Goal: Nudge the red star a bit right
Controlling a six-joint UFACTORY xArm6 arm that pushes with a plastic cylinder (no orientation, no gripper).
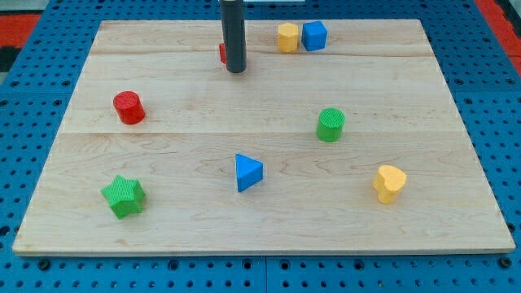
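- Wooden board (260, 228) lying on a blue pegboard surface (32, 32), with eight small blocks scattered over it.
- Dark rod (234, 32) coming down from the view's top, a little left of the board's centre line, near the far edge.
- My tip (236, 70) resting on the board near that top edge; a plain rod end, so nothing to part, close or clamp.
- Red star (222, 54) almost wholly hidden behind the rod: only a red sliver showing at the rod's left side, shape impossible to confirm from this view. Tip sitting just right of and slightly below that sliver; touching or not, cannot tell.
- Yellow block (287, 37) and blue cube (314, 36) side by side near the top edge, right of the rod, a narrow gap between them.
- Red cylinder (129, 107) towards the left edge, about mid-height, well apart from the tip.
- Green cylinder (330, 124) right of centre, about mid-height.
- Blue triangle (248, 172) near the board's middle, towards the bottom edge.
- Green star (124, 196) close to the bottom left corner.
- Yellow heart-like block (389, 183) towards the bottom right corner.
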